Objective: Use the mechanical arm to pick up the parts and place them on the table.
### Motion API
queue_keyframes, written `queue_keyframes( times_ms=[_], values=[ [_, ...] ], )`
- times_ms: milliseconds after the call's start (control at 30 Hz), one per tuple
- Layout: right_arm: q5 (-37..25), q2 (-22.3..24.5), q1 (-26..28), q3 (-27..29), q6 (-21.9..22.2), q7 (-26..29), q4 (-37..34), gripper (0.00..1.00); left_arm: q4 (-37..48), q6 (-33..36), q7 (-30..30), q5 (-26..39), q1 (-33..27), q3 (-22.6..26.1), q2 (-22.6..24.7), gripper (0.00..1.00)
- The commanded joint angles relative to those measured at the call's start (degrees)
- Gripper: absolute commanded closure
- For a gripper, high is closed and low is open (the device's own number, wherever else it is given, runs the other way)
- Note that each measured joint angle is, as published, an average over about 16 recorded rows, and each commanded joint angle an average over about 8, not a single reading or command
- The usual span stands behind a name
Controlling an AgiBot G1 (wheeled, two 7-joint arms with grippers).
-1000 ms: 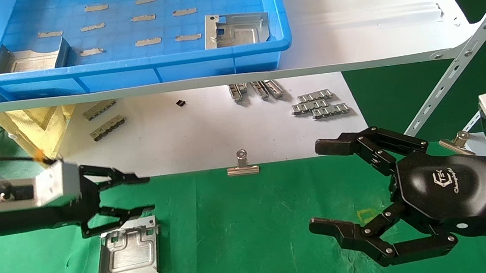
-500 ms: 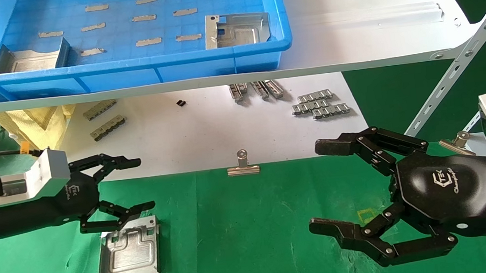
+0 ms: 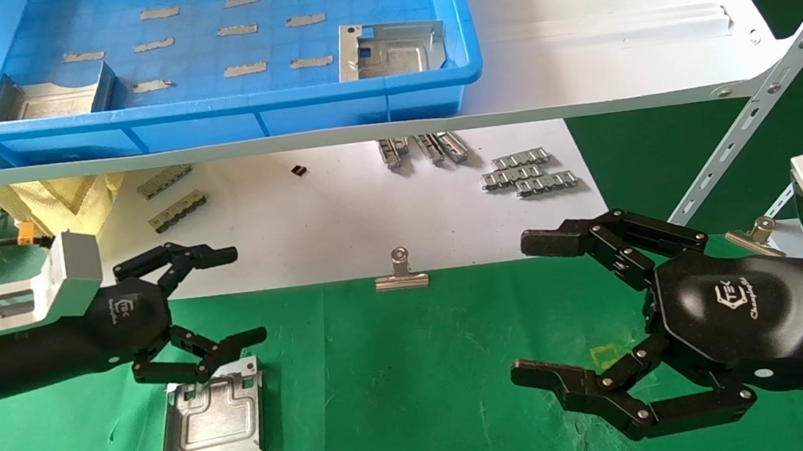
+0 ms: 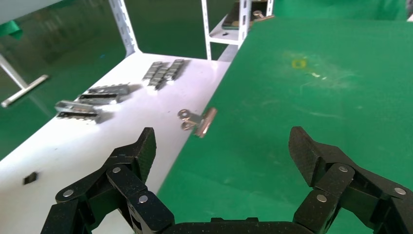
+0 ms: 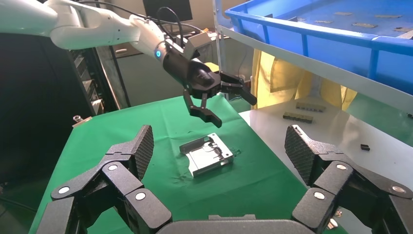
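One silver part (image 3: 213,413) lies flat on the green table (image 3: 402,387) at the left; it also shows in the right wrist view (image 5: 208,155). My left gripper (image 3: 250,294) is open and empty, well above and behind that part and not touching it. Its open fingers frame bare green cloth in the left wrist view (image 4: 223,144). Two more parts lie in the blue tray, one at its right (image 3: 390,50) and one at its left (image 3: 50,97). My right gripper (image 3: 520,308) is open and empty, high over the cloth at the right.
The blue tray (image 3: 360,104) stands on a white shelf board (image 3: 611,28) above the table. A white sheet (image 3: 342,216) behind the cloth carries grey connector strips (image 3: 529,173) and a silver binder clip (image 3: 400,273). A slanted shelf post (image 3: 751,111) rises at the right.
My left hand has risen a little off the part and turned so the logo on its back shows, fingers still apart. The part stays on the cloth. The right arm has not moved.
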Motion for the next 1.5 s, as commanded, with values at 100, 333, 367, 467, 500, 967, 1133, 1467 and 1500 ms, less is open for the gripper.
queue_keyframes(
  times_ms=[100,333,367,467,500,967,1133,1467,1500],
  values=[
    [0.0,0.0,0.0,0.0,0.0,0.0,0.0,0.0,-4.39,-0.41,-2.87,-0.93,2.07,-1.91,-0.97,0.0],
    [0.0,0.0,0.0,0.0,0.0,0.0,0.0,0.0,-12.08,-1.13,-7.91,-2.55,5.7,-5.27,-2.66,0.0],
    [0.0,0.0,0.0,0.0,0.0,0.0,0.0,0.0,-13.19,-1.23,-8.64,-2.79,6.23,-5.76,-2.9,0.0],
    [0.0,0.0,0.0,0.0,0.0,0.0,0.0,0.0,-16.49,-1.54,-10.8,-3.49,7.78,-7.19,-3.63,0.0],
    [0.0,0.0,0.0,0.0,0.0,0.0,0.0,0.0,-17.56,-1.64,-11.5,-3.71,8.29,-7.66,-3.87,0.0],
    [0.0,0.0,0.0,0.0,0.0,0.0,0.0,0.0,-32.96,-3.08,-21.59,-6.97,15.56,-14.38,-7.26,0.0],
    [0.0,0.0,0.0,0.0,0.0,0.0,0.0,0.0,-38.43,-3.59,-25.18,-8.13,18.15,-16.77,-8.46,0.0],
    [0.0,0.0,0.0,0.0,0.0,0.0,0.0,0.0,-48.97,-4.57,-32.08,-10.36,23.12,-21.37,-10.78,0.0],
    [0.0,0.0,0.0,0.0,0.0,0.0,0.0,0.0,-49.86,-4.64,-32.67,-10.54,23.54,-21.75,-10.98,0.0]
  ],
)
